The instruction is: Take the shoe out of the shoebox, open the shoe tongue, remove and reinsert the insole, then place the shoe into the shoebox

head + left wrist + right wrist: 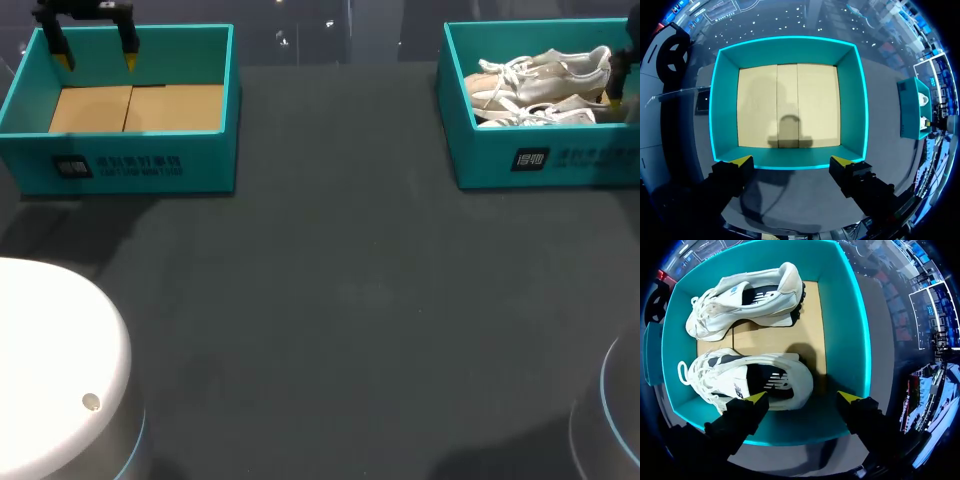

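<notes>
The left arm's white base bulks closest. Beyond it, the left gripper hangs above one edge of a teal shoebox with a bare cardboard floor, its fingers spread wide and gripping nothing. Across the dark table, the second shoebox holds two white shoes. The right gripper hovers above the heel of the nearer shoe, fingers apart, with the farther shoe ahead of it.

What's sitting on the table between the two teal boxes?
Nothing. In the head view, only bare dark table lies between the empty box and the shoebox holding the shoes.
</notes>
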Tool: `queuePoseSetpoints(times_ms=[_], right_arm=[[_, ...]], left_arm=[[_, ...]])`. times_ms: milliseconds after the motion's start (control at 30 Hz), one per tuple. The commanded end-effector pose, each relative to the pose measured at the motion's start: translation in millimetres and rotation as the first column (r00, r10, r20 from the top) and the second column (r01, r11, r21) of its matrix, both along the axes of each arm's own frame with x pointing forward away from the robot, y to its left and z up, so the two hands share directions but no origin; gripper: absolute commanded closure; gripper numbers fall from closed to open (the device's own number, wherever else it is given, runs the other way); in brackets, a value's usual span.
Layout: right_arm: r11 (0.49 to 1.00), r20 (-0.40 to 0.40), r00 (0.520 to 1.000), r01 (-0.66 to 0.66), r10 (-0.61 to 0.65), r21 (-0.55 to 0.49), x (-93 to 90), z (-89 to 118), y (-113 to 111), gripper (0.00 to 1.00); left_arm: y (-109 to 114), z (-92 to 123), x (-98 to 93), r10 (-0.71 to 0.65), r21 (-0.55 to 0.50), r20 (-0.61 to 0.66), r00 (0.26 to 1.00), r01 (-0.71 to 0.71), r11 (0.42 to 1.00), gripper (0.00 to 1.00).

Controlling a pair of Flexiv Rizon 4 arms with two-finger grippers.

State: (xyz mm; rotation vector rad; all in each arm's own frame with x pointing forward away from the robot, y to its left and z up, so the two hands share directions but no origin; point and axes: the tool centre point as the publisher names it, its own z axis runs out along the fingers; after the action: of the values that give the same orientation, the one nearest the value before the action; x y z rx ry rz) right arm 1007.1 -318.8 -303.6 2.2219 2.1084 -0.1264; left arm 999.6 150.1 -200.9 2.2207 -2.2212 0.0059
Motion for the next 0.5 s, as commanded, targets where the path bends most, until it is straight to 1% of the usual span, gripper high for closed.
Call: queuePoseSetpoints(times_ms=[33, 133, 300, 367, 500], right_arm=[[1.000, 0.001, 1.000, -0.004, 0.004, 0.004, 2.8, -9.6, -4.0, 0.14], [1.000, 0.000, 1.000, -0.009, 0.009, 0.007, 3.6, -15.3, -6.5, 0.18], [1.000, -0.001, 1.000, -0.014, 0.014, 0.004, 4.4, -22.5, -9.0, 0.20], [1.000, -0.002, 1.000, -0.014, 0.014, 0.001, 5.1, -25.9, -9.9, 0.24], [1.000, -0.012, 1.000, -0.013, 0.013, -0.009, 7.4, -31.6, -9.4, 0.27]], left_arm=[[0.0, 0.3, 0.1, 0.000, 0.001, -0.001, 1.000, 0.000, 1.000, 0.00], [0.0, 0.3, 0.1, 0.000, 0.001, -0.001, 1.000, 0.000, 1.000, 0.00], [0.0, 0.3, 0.1, 0.000, 0.001, -0.001, 1.000, 0.000, 1.000, 0.00], [0.0, 0.3, 0.1, 0.000, 0.001, -0.001, 1.000, 0.000, 1.000, 0.00], [0.0, 0.3, 0.1, 0.000, 0.001, -0.001, 1.000, 0.000, 1.000, 0.00]])
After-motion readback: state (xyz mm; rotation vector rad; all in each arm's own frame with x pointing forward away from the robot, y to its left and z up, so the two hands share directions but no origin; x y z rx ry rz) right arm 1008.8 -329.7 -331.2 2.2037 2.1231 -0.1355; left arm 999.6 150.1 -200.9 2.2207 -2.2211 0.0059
